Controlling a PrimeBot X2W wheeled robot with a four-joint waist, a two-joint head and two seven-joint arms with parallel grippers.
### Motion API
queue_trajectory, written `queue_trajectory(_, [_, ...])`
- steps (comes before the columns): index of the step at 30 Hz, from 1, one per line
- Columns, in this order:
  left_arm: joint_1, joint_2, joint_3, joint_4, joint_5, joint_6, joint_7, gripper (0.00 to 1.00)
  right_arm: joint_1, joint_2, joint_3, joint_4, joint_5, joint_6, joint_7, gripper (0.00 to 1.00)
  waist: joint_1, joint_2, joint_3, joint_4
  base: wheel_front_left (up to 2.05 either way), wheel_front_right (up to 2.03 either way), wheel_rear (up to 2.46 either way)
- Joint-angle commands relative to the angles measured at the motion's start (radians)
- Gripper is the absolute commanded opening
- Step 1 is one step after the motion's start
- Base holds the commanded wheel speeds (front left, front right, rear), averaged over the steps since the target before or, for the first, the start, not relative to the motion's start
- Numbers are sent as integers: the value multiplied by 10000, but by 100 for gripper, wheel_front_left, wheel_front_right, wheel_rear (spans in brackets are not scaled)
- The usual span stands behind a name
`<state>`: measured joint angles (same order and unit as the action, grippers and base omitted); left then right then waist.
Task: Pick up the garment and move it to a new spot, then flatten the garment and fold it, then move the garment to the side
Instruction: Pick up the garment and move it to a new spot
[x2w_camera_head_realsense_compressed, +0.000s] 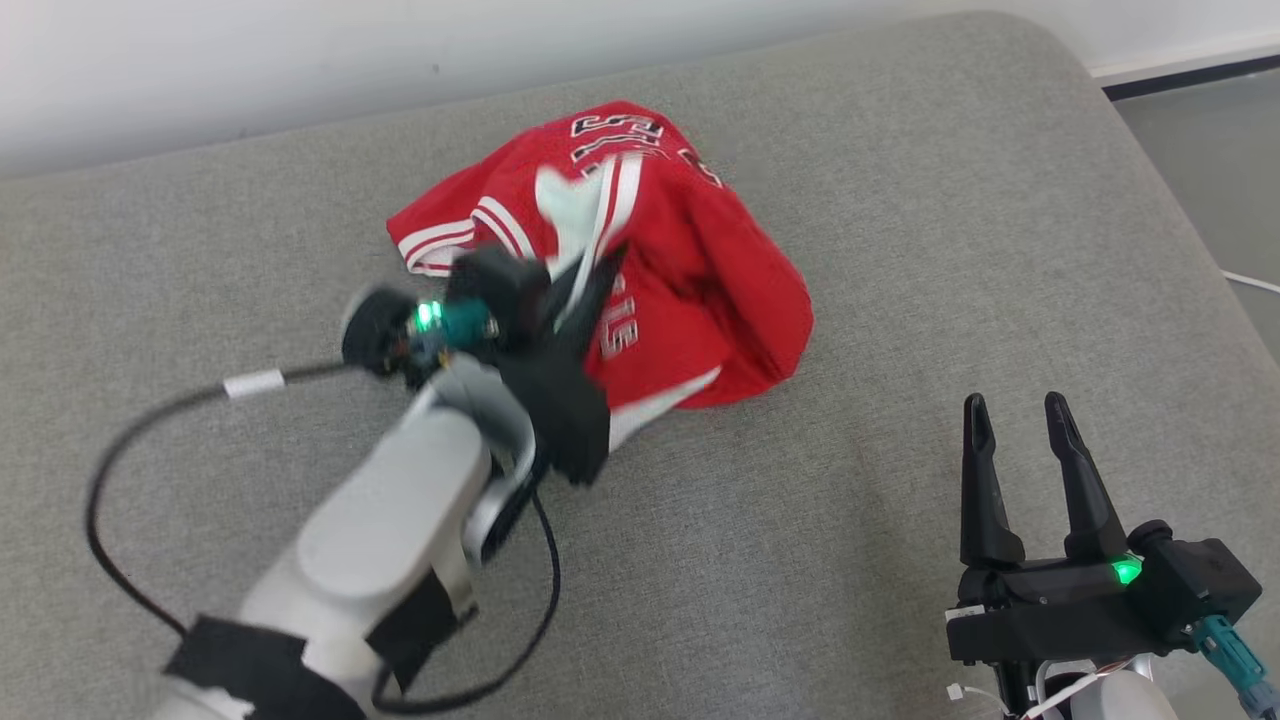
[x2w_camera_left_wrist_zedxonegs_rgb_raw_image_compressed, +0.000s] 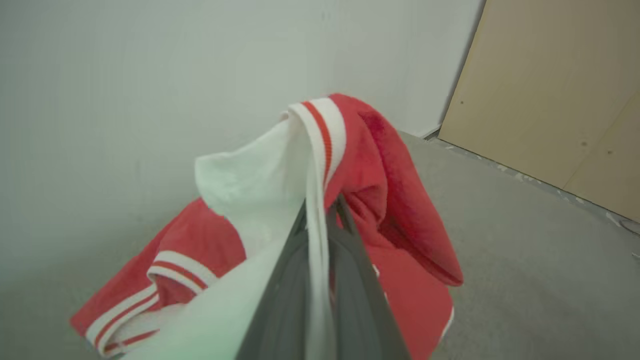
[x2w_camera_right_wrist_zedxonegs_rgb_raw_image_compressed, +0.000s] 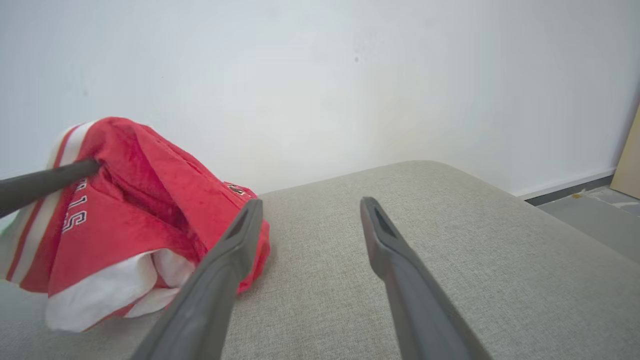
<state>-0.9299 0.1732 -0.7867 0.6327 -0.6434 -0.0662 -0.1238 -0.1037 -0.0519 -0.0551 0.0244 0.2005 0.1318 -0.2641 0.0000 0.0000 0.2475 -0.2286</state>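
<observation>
Toward the far edge of the grey cushion, the red jersey sits bunched, its white-striped trim pinched in the closed left gripper. Near the right front, the right gripper hovers wide open, empty.

Red garment, jersey type, white trim with red stripes, white inside, black lettering with white outline, only partly readable. Crumpled, not flat, not folded. One striped white edge sits pinched between the fingers of the left gripper and stands up as a peak above the tips; the rest hangs and bunches below and beyond them, white lining bulging to one side. The heap lies ahead and left of the right gripper, apart, not touching
</observation>
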Motion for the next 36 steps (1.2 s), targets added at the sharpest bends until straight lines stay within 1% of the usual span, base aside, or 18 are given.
queue_trajectory(1, [344, -23, -43, 176, -37, 96, -198, 0, -68, 31, 25, 4, -54, -22, -6, 100, 0, 0, 90, 42, 0, 0, 0])
queue_trajectory(4, [864, -136, -228, 614, -35, 96, -332, 0, -138, 32, 20, 12, -78, -22, -6, 100, 0, 0, 159, 81, 0, 0, 0])
queue_trajectory(8, [916, -293, -298, 928, -32, 85, -580, 0, -155, 31, 1, 46, -124, -22, -6, 100, 0, 0, 144, 151, 0, 0, 0])
queue_trajectory(9, [848, -310, -279, 964, -3, 113, -670, 25, -158, 32, 3, 57, -147, -22, -6, 100, 0, 0, 124, 171, 0, 0, 0])
queue_trajectory(10, [793, -343, -299, 1000, 38, 110, -723, 94, -152, 32, 6, 67, -159, -22, -6, 100, 0, 0, 95, 191, 0, 0, 0])
queue_trajectory(11, [753, -388, -281, 1003, 34, 108, -807, 100, -134, 32, 17, 74, -173, -22, -6, 100, 0, 0, 66, 209, 0, 0, 0])
queue_trajectory(17, [664, -543, -268, 826, 83, 149, -1075, 100, 49, 31, -5, 112, -194, -22, -6, 100, 0, 0, -183, 341, 0, 0, 0])
queue_trajectory(22, [477, -506, -243, 436, 115, 240, -1150, 100, 103, 32, -26, 132, -195, -22, -5, 100, 0, 0, -328, 495, 0, 0, 0])
queue_trajectory(28, [384, -349, -251, 174, 90, 315, -946, 100, 109, 32, 27, 152, -196, -22, -5, 100, 0, 0, -400, 509, 0, 0, 0])
queue_trajectory(36, [574, -70, -307, 259, -74, 435, -449, 100, 80, 32, 43, 116, -76, -22, -5, 100, 0, 0, -195, 281, 0, 0, 0])
